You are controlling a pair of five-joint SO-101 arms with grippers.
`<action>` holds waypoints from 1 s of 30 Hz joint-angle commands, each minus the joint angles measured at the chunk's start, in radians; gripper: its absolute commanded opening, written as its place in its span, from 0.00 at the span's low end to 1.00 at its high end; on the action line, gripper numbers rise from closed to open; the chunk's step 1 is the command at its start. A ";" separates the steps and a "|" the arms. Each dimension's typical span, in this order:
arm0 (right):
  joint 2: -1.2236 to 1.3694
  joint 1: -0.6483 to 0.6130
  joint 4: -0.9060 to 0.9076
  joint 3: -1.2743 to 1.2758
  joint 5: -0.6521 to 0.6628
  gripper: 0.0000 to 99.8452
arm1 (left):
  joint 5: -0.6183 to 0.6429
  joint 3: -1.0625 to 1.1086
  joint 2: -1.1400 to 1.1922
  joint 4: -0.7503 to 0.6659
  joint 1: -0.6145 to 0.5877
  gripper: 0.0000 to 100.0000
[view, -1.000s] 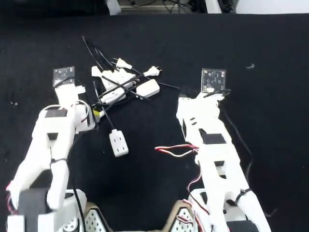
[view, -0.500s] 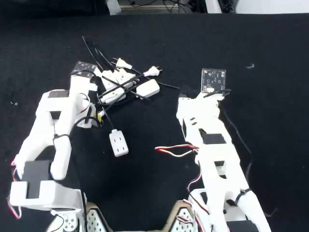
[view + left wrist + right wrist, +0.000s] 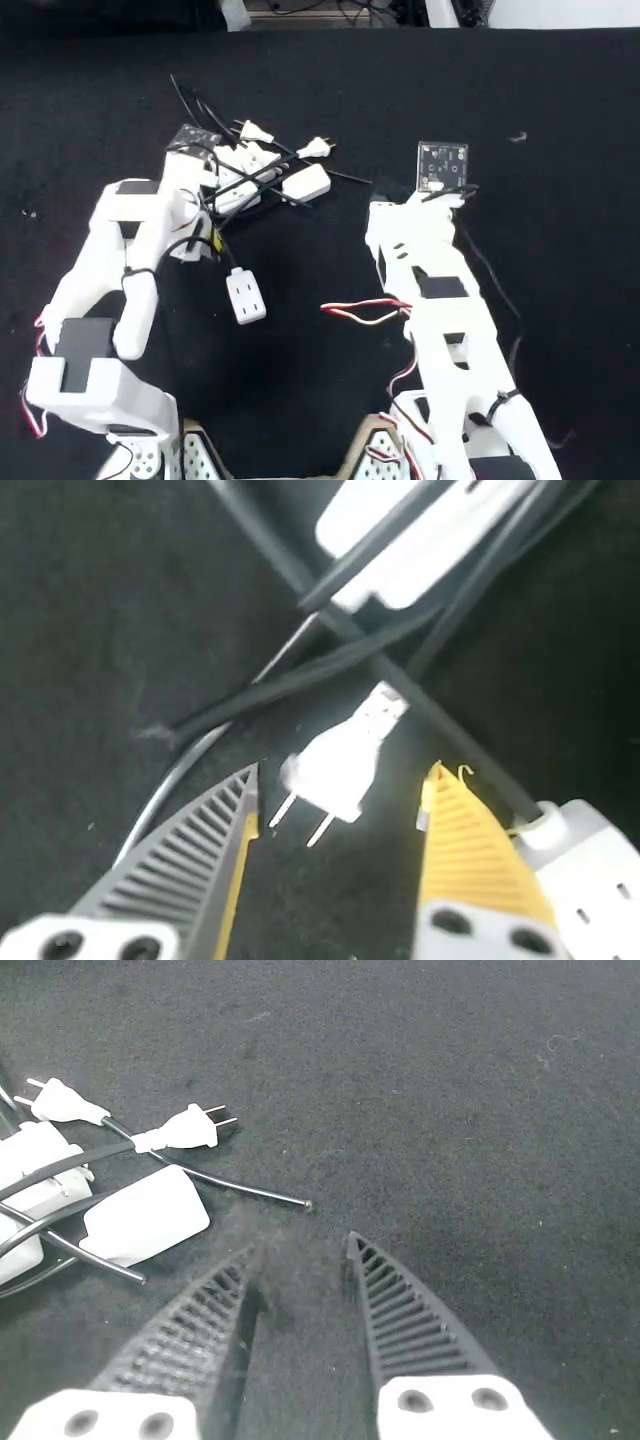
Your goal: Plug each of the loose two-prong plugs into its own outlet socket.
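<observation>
My left gripper [image 3: 341, 777] is open over the cord tangle, and a white two-prong plug [image 3: 335, 768] lies on the mat between its yellow-lined fingers [image 3: 465, 840], prongs toward the camera. A white outlet socket [image 3: 590, 870] lies just beside one finger. In the high view the left arm [image 3: 140, 230] reaches into the tangle [image 3: 240, 172]. Two more loose plugs [image 3: 255, 131] [image 3: 315, 148] lie at its far side; the right wrist view also shows these plugs [image 3: 65, 1103] [image 3: 185, 1128]. My right gripper [image 3: 302, 1248] is open over bare mat, holding nothing.
A white socket block [image 3: 246, 296] lies apart, nearer the arm bases, on its black cord. Another block [image 3: 306, 183] sits at the tangle's right edge. Black cords [image 3: 330, 660] cross over each other. Red and white wires [image 3: 360, 310] hang off the right arm [image 3: 430, 260].
The left arm has swung right and forward into the cord tangle, its gripper now over a plug. The right arm has not moved.
</observation>
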 commanded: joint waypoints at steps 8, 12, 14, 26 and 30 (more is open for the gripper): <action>-0.002 -0.009 -0.023 -0.022 0.012 0.12 | -0.009 -0.101 0.106 -0.077 -0.016 0.26; -0.002 -0.009 -0.023 -0.022 0.012 0.12 | -0.009 -0.116 0.112 -0.083 -0.042 0.22; -0.002 -0.009 -0.023 -0.022 0.012 0.12 | -0.014 -0.117 0.114 -0.084 -0.050 0.15; -0.002 -0.009 -0.023 -0.022 0.012 0.12 | -0.017 -0.038 0.103 0.003 -0.099 0.03; -0.004 -0.009 -0.023 -0.022 0.012 0.12 | -0.017 -0.084 0.077 0.158 -0.134 0.03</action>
